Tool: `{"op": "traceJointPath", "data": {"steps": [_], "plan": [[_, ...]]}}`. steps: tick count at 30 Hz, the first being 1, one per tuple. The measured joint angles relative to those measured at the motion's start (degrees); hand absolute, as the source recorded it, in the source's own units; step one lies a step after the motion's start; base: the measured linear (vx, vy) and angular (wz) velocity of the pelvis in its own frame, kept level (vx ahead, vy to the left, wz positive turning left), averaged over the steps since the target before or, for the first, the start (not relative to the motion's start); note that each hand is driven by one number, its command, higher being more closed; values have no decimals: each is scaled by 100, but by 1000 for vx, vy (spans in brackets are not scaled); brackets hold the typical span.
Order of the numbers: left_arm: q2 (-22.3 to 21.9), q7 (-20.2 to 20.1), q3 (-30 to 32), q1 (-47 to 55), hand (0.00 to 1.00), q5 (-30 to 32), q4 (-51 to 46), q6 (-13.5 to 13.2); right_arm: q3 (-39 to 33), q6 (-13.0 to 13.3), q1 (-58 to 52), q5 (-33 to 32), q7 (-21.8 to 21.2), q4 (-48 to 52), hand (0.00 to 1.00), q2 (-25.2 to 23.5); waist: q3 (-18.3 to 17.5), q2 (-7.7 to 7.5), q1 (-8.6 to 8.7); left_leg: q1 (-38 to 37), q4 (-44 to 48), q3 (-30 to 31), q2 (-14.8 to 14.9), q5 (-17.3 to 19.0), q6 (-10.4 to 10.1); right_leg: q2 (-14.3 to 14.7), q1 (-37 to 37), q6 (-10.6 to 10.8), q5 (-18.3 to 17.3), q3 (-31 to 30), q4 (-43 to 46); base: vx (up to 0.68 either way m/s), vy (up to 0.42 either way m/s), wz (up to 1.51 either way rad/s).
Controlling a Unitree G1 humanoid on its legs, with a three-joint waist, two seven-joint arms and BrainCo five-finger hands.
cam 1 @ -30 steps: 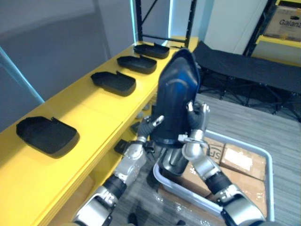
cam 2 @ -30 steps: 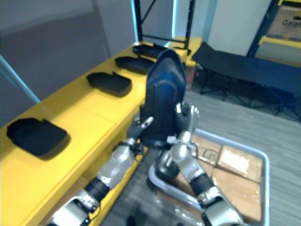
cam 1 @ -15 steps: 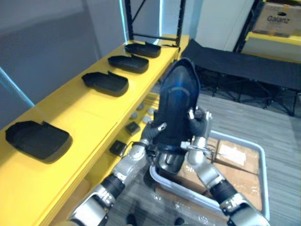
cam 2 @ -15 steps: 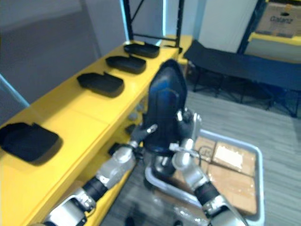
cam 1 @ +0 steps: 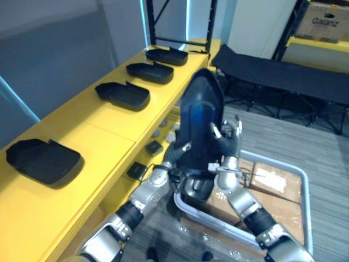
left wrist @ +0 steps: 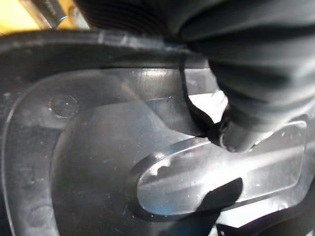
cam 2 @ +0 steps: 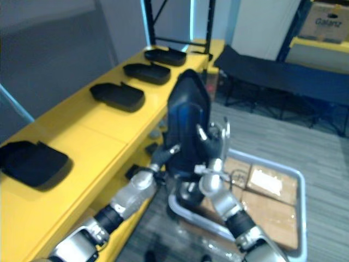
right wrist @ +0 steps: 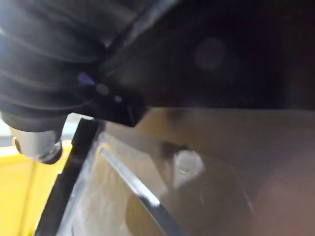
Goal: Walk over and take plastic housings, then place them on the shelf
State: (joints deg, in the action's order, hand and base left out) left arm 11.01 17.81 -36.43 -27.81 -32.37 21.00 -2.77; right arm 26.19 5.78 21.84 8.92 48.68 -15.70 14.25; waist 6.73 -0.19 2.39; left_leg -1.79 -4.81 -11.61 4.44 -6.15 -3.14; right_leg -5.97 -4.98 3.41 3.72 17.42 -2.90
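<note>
Item, foreground: left hand (cam 1: 173,159) and right hand (cam 1: 226,155), raised together at chest height, the left with fingers curled against the lower edge of one held housing (cam 1: 199,120), the right with fingers spreading open and letting go of it. The wrist views look straight into its glossy black moulded inner face. The housing stands upright, narrow end up, probably because the left hand's grip on a broad, slippery shell keeps it from swinging while it is carried toward the shelf (cam 1: 103,131) at the robot's left. Container, directly below the hands: a grey-railed trolley (cam 1: 307,202) holding flat cardboard boxes (cam 1: 275,184); whether more housings lie in it cannot be told. Shelf, yellow top: nearest housing (cam 1: 43,159), second housing (cam 1: 123,94), third housing (cam 1: 150,71) and farthest housing (cam 1: 167,55) lie flat, hollow side up, well apart in one row. A wide bare gap between the nearest and the second looks like the likely slot for the held one. Lower tier: small dark parts (cam 1: 153,147), kind unclear. Background: a black cot (cam 1: 283,73); beyond it a cardboard carton (cam 1: 327,22) on a yellow rack.
</note>
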Motion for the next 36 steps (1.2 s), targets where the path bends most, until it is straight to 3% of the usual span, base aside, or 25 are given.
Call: {"op": "traceJointPath", "data": {"steps": [5,8,14,18,22,29,31,36], "plan": [[-15,400,216,118,100,1018,-346,0,-22,108,-62,-613,-218,72,0,-61,13,-22,1,-7,-2,-3,2,0,-1,1,-6,1,0,-4,-7,0,0,0],[-27,695,406,283,100,2131,-799,0,-271,529,-440,-1050,-521,134,0,-254,32,-54,-7,-7,-25,-2,2,1,1,-7,-8,11,-12,-3,-7,0,0,0],[-105,955,735,462,100,3249,-1155,-41,-757,879,-1212,-1296,-1309,170,0,-353,70,-117,1,-11,-31,-9,-20,11,15,-41,-4,17,-43,-10,7,0,0,0],[-236,1233,991,815,100,3531,-1207,-81,-1149,1029,-1532,-1582,-1611,374,0,-354,70,-117,14,-16,-33,-20,-18,15,14,-44,7,28,-50,-20,25,0,0,0],[-215,1531,1440,1128,100,3752,-1313,-86,-2001,1044,-1855,-2124,-1672,377,0,-307,71,-118,12,-14,-33,-84,-8,18,10,-43,64,44,-38,-80,56,-1,2,-6],[-208,1928,1608,1622,100,4032,-1175,-87,-2269,1083,-2312,-2290,-2007,381,0,-300,73,-124,68,-27,-34,-164,-2,26,-1,-42,94,50,-15,-163,60,-1,2,-5],[-245,2056,1624,1758,100,4032,-988,-96,-2351,1198,-2394,-2293,-2029,381,0,-346,73,-126,87,-29,-34,-177,1,25,-1,-42,98,52,-9,-175,56,-8,0,-2],[-237,2123,1914,2167,100,4008,-786,-552,-2599,1387,-2545,-2629,-2275,380,0,-566,76,-136,145,-67,-34,-296,-3,47,-10,-33,100,73,-13,-243,44,-5,13,-8]]}}
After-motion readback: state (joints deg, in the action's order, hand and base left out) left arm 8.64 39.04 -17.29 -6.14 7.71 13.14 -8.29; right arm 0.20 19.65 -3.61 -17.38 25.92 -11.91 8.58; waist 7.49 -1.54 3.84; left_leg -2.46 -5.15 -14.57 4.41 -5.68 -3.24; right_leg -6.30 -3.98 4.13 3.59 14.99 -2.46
